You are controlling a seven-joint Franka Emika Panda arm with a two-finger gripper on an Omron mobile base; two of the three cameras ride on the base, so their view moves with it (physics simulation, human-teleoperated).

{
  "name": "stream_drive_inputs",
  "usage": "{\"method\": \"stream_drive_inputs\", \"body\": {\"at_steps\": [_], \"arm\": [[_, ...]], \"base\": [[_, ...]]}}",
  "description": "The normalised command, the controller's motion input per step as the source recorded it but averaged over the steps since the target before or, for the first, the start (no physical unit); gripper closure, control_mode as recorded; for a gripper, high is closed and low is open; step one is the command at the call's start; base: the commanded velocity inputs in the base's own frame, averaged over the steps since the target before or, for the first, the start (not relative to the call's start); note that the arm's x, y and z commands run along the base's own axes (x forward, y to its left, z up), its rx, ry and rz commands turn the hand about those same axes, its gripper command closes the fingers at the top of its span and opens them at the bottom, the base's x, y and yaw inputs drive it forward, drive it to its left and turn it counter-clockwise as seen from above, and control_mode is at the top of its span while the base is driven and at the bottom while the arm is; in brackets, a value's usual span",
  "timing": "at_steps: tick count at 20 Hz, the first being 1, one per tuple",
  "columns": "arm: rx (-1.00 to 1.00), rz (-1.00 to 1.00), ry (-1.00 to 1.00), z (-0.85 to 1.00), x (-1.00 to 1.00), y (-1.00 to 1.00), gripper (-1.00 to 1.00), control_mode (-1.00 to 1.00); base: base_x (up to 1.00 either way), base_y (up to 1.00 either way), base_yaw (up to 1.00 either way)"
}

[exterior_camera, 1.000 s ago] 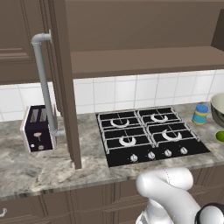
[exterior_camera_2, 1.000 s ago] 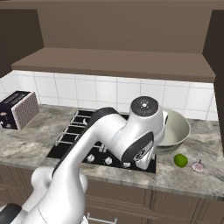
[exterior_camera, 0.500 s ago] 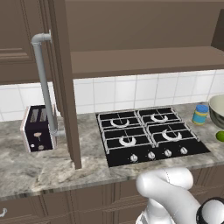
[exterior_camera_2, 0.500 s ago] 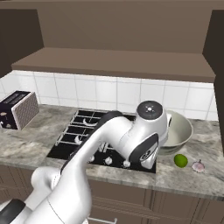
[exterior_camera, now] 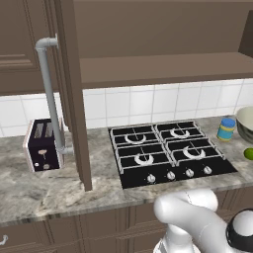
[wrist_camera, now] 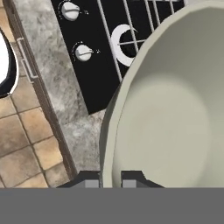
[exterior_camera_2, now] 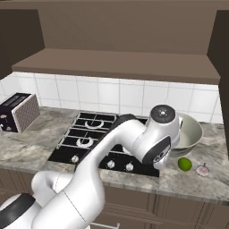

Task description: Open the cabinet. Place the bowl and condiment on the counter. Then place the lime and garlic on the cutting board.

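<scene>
The tool [wrist_camera: 109,183] is clamped narrow on the rim of the bowl [wrist_camera: 175,113], one dark fingertip outside the wall and one inside, as the hand view shows from above; the bowl's pale cream inside takes up most of that view, with the black stove [wrist_camera: 94,57] and its knobs beyond it and a strip of marbled worktop [wrist_camera: 74,127] next to brown floor tiles. In the right base view the bowl [exterior_camera_2: 190,134] sits at the right end of the stove [exterior_camera_2: 103,143], partly behind the white arm [exterior_camera_2: 134,147], which bends over the stove toward it. On the worktop [exterior_camera_2: 27,147] in front of the bowl lie the lime [exterior_camera_2: 184,164] and, just beside it to the right, the garlic [exterior_camera_2: 203,170]. In the left base view the jar [exterior_camera: 226,129] with its blue lid stands on the worktop just left of the bowl [exterior_camera: 245,123], the lime [exterior_camera: 249,153] lies in front of the bowl, the cabinet door [exterior_camera: 74,94] stands swung open with its grey bar handle [exterior_camera: 49,94], and a toaster [exterior_camera: 43,145] sits at the left.
</scene>
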Motion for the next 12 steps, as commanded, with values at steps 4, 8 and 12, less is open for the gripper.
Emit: {"method": "stream_drive_inputs", "body": {"at_steps": [4, 8, 12], "arm": [[0.0, 0.0, 0.0, -0.05, 0.16, -0.32, 1.0, -1.0], [0.0, 0.0, 0.0, -0.06, 0.22, -0.31, 1.0, -1.0], [0.0, 0.0, 0.0, -0.09, 0.31, -0.12, 1.0, -1.0]], "base": [[0.0, 0.0, 0.0], [0.0, 0.0, 0.0], [0.0, 0.0, 0.0]]}}
